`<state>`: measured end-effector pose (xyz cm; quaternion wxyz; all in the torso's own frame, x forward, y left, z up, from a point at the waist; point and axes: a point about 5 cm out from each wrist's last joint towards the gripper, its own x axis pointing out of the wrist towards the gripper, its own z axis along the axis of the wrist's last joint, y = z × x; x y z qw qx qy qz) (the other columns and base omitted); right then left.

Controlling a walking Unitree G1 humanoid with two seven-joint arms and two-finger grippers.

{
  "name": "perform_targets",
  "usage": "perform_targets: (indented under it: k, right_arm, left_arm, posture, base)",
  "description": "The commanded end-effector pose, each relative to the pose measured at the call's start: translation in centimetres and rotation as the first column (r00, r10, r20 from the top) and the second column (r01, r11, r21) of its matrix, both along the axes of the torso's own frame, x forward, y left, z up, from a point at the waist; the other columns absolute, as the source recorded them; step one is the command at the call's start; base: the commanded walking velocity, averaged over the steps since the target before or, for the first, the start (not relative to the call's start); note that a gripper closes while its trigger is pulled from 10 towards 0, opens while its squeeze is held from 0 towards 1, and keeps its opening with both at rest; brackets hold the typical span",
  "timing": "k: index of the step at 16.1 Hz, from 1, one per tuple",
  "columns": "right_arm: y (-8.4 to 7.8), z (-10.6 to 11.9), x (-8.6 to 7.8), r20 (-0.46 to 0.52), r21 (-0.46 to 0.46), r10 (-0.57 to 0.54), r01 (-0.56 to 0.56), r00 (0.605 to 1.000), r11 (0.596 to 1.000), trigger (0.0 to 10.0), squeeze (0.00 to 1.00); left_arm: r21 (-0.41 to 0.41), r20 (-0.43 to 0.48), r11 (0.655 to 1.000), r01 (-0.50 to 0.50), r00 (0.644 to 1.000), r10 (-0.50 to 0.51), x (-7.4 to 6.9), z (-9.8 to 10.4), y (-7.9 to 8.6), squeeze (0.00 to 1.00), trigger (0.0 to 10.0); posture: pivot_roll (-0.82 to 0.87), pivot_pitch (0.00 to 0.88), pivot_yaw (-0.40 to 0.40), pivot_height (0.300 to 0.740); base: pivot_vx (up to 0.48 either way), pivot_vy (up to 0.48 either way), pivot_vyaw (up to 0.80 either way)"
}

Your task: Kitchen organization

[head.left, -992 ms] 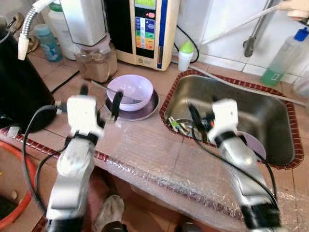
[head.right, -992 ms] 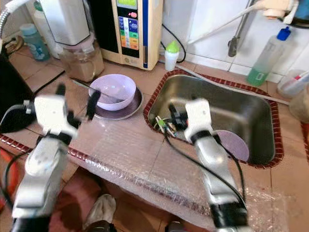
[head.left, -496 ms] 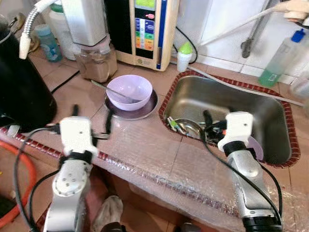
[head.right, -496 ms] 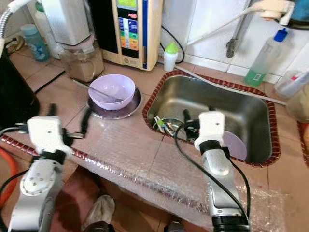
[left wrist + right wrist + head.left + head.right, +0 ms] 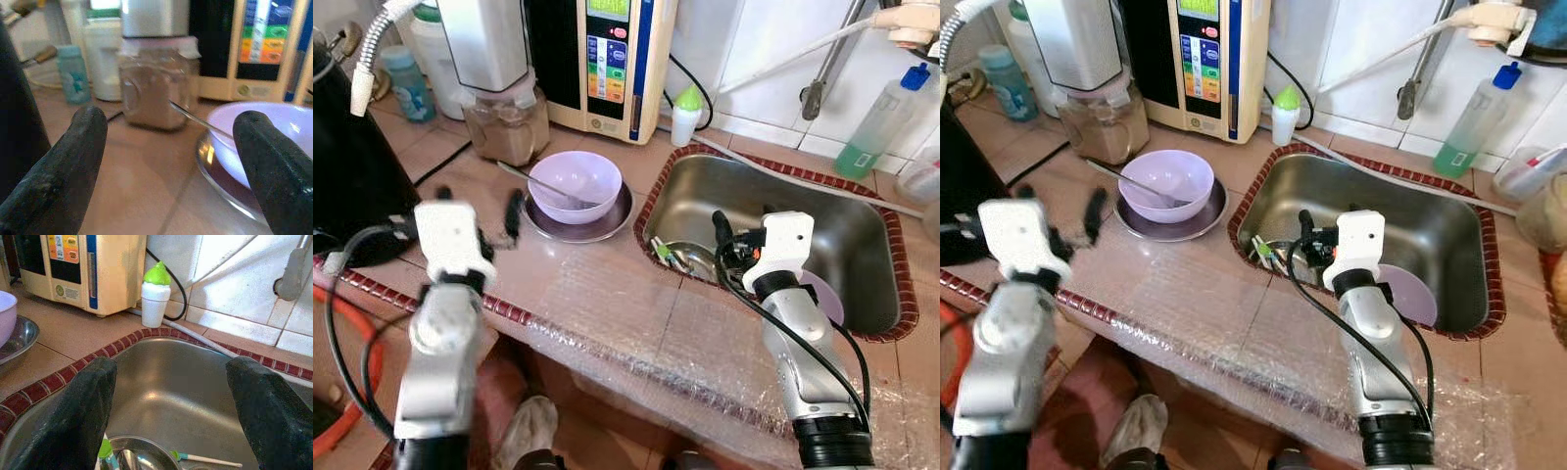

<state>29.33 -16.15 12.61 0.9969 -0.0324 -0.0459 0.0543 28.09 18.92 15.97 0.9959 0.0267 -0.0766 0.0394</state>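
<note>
Over sink (image 5: 862, 235), right tool (image 5: 736, 227) gapes wide, empty

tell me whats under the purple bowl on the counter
The purple bowl sits on a shallow metal plate, whose rim shows around it. A spoon rests in the bowl. The plate's middle is covered by the bowl.
</note>
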Motion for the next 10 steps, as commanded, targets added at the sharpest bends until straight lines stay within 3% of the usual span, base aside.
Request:
perform_targets:
  k: [1,3,4,6,10]
  right_arm:
    - [0.6,0.5,-0.2,0.011,0.036,0.044,-0.044,0.999,0.998,10.0,0.00]
    - [1.2,1.1,-0.5,0.027,0.066,0.089,-0.090,0.996,0.994,10.0,0.00]
    - [2.2,1.6,-1.0,0.045,0.092,0.185,-0.188,0.982,0.978,10.0,0.00]
    - [3.5,2.1,-1.8,0.053,0.058,0.314,-0.317,0.948,0.947,10.0,0.00]
    - [3.2,2.0,-2.3,0.033,0.040,0.326,-0.327,0.945,0.944,10.0,0.00]
  left_arm:
    - [-0.026,-0.012,1.000,-0.006,1.000,0.006,0.7,0.1,0.4,0.00,10.0]
    - [-0.102,-0.025,0.994,0.044,0.999,-0.047,1.9,0.1,0.1,0.00,10.0]
    - [-0.156,-0.021,0.985,0.078,0.996,-0.082,2.9,0.4,-0.3,0.00,10.0]
    - [-0.213,-0.037,0.971,0.111,0.992,-0.121,4.4,0.6,-0.8,0.00,10.0]
    - [-0.323,-0.069,0.941,0.099,0.989,-0.128,6.7,0.5,-0.8,0.00,10.0]
  posture:
    - [0.00,0.029,-0.041,0.740]
    - [-0.01,0.040,-0.041,0.740]
    - [-0.03,0.051,-0.037,0.740]
    - [-0.04,0.059,-0.030,0.740]
    - [-0.08,0.054,-0.016,0.740]
  base:
    - [0.000,0.000,0.00]
    - [0.000,0.000,0.00]
    - [0.000,0.000,0.00]
    - [0.000,0.000,0.00]
    - [0.000,0.000,0.00]
